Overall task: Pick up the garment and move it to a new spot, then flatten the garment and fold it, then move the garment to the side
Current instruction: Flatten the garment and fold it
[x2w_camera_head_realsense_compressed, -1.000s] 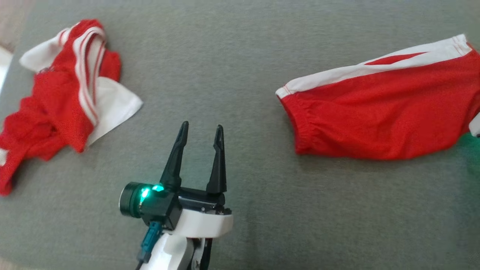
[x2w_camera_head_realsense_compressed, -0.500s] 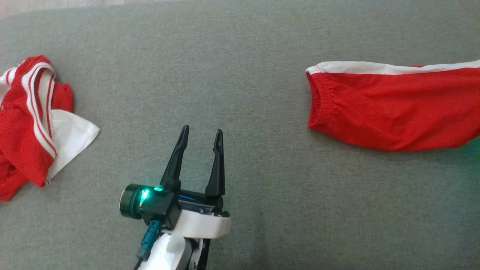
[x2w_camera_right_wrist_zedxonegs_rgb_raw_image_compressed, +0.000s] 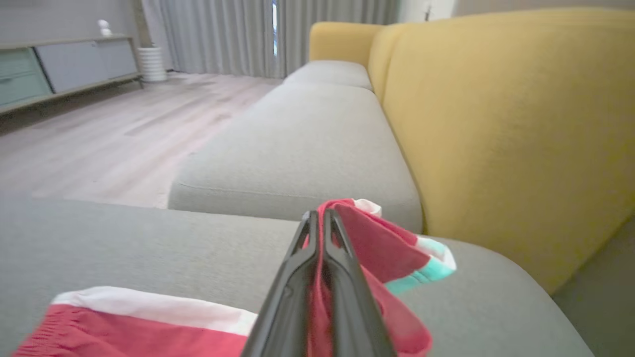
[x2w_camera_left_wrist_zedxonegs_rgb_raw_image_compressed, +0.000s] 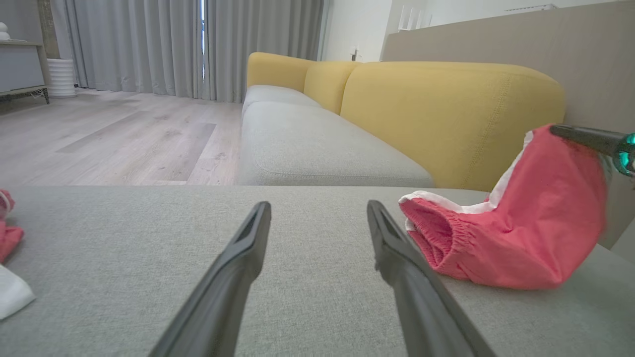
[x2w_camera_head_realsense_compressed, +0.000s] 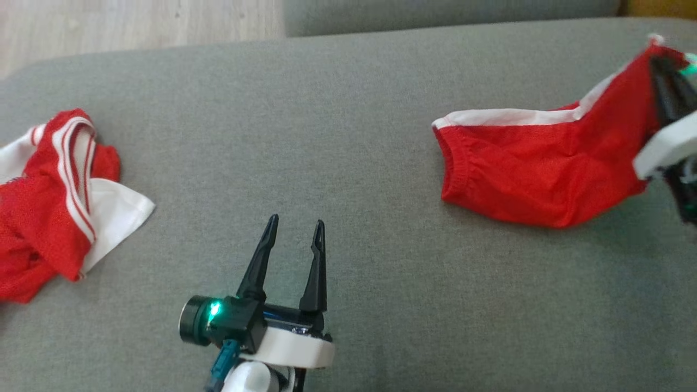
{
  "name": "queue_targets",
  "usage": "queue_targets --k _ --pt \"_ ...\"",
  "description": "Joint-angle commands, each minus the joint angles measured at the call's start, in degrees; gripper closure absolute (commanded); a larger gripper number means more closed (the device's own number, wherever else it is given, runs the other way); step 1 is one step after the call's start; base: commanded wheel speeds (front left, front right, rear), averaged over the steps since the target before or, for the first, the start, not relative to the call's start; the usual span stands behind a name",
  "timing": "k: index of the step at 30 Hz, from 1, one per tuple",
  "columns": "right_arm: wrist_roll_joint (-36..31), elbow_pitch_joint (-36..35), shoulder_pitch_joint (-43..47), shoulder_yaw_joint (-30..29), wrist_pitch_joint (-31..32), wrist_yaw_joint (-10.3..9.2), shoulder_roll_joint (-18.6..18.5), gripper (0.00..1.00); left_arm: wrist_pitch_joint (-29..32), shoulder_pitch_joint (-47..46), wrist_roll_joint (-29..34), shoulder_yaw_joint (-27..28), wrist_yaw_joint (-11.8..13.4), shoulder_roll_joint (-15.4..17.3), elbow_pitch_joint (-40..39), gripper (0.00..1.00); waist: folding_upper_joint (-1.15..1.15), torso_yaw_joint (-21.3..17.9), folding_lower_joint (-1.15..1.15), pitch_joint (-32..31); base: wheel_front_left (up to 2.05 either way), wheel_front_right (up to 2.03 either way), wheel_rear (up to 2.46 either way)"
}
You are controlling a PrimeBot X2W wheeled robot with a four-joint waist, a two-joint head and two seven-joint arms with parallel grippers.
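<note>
Shorts of red fabric with a white side stripe (x2w_camera_head_realsense_compressed: 533, 174), raised at one end.
At lower centre the left gripper (x2w_camera_head_realsense_compressed: 295, 220) is held with fingers apart above the grey fabric cushion (x2w_camera_head_realsense_compressed: 354, 136); at upper right the right gripper (x2w_camera_right_wrist_zedxonegs_rgb_raw_image_compressed: 320, 215) is clamped on that raised end.

No text, label, brand, number or sign can be read anywhere.

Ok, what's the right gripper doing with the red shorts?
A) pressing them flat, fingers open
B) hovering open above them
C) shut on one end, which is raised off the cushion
C: the right gripper has its fingers pinched together on one end of the red shorts, and that end stands up off the grey cushion.
</note>
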Motion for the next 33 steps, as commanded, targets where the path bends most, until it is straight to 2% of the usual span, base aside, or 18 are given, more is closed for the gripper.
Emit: queue_targets --k 1,11,12,13,14,19,25,33 --pt "-0.7 -3.1 -0.1 0.9 0.2 0.39 0.3 1.00 -0.5 -0.4 -0.4 1.5 -0.4 -0.1 -1.5 0.00 0.00 0.7 0.01 -1.3 0.00 0.00 0.00" --pt "-4.3 -16.5 7.5 4.1 6.8 0.39 7.0 1.00 -0.5 1.5 -1.1 1.5 -0.6 -0.1 -1.3 0.00 0.00 4.0 0.01 -3.6 0.00 0.00 0.00" --pt "-4.7 -17.3 8.6 4.4 7.4 0.39 8.2 0.85 -0.5 1.7 -1.1 1.5 -0.7 -0.1 -1.2 0.00 0.00 4.2 0.01 -3.7 0.00 0.00 0.00" --pt "-5.0 -17.8 9.7 4.4 8.1 0.39 9.4 0.38 -0.5 1.8 -1.2 1.4 -0.8 -0.1 -1.2 0.00 0.00 4.4 0.01 -3.8 0.00 0.00 0.00" --pt "-5.8 -18.3 10.7 4.2 8.3 0.39 10.4 0.00 -0.5 1.9 -1.2 1.2 -0.9 -0.1 -1.1 0.00 0.00 4.7 0.01 -3.9 0.00 0.00 0.00" --pt "-9.2 -22.5 16.0 1.3 7.5 0.39 14.4 0.00 -0.5 2.2 -1.3 0.9 -0.5 -0.1 -1.7 0.00 0.00 5.8 0.01 -4.5 0.00 0.00 0.00" --pt "-13.4 -29.9 24.6 -6.2 5.3 0.39 16.4 0.00 -0.5 3.4 -1.1 2.4 0.0 -0.1 -3.0 0.00 0.00 6.0 0.01 -5.8 0.00 0.00 0.00" --pt "-14.3 -34.6 34.6 -15.5 -0.3 0.39 19.0 0.00 -0.5 7.7 0.3 6.5 1.1 -0.1 -6.4 0.00 0.00 3.8 0.01 -9.2 0.00 0.00 0.00"
